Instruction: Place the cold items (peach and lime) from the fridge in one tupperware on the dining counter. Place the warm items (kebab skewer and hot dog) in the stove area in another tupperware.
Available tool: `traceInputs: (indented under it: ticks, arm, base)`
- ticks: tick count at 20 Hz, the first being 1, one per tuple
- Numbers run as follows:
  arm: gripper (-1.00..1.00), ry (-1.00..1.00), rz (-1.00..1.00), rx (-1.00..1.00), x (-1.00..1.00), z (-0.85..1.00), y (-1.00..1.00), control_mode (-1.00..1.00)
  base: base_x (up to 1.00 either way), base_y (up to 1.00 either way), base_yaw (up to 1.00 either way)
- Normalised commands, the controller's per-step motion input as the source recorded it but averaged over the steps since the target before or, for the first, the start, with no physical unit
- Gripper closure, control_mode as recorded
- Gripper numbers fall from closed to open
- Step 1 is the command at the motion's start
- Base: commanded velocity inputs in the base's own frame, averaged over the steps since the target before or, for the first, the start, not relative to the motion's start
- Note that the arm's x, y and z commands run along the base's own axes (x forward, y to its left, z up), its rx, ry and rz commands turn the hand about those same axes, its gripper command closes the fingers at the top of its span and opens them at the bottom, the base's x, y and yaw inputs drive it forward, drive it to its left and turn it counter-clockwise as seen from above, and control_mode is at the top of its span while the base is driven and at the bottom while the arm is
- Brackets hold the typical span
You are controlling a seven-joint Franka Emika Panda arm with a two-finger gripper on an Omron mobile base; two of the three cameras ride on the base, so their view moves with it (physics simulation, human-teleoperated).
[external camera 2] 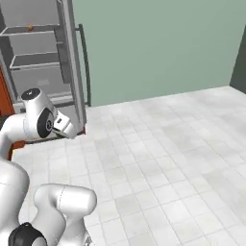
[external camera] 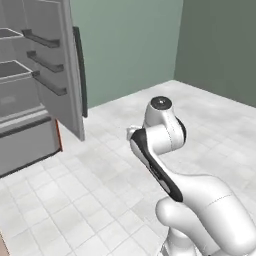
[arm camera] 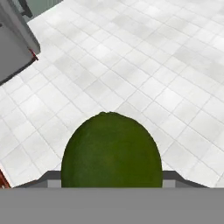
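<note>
One dark green lime sits pinched in my gripper, bulging up large at the bottom of the hand view with the grey finger parts flanking it on either side; behind it lies white tiled floor.

Both base views show what the hand view cannot: my white arm folded back on itself, standing out on the open tiles well away from the fridge. From the left base view I see the fridge at the upper left with its door swung wide, three dark door bins stacked on the door's inner face, and pale grey shelves and a drawer front inside the body. From the right base view I see the fridge from the other side, at the upper left beyond my elbow, and here something the left view does not give: a small orange-red round fruit, the peach, resting on the top shelf inside the fridge, near the shelf's middle. The shelf below the peach looks bare from this angle.

A corner of the grey fridge door also cuts into the upper left of the hand view, with a thin red-brown strip of cabinet at its foot. A green wall stands behind the fridge.
</note>
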Motion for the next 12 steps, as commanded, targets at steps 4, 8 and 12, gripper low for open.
traceInputs:
  ticks: [4,8,12]
  arm:
    - [1.00,0.00,0.00,0.00,0.00,0.00,0.00,1.00]
    - [1.00,0.00,0.00,0.00,0.00,0.00,0.00,1.00]
    - [1.00,0.00,0.00,0.00,0.00,0.00,0.00,1.00]
  base:
    - [-0.30,-0.01,-0.85]
    - [-0.26,0.00,-0.87]
    - [-0.21,-0.05,-0.86]
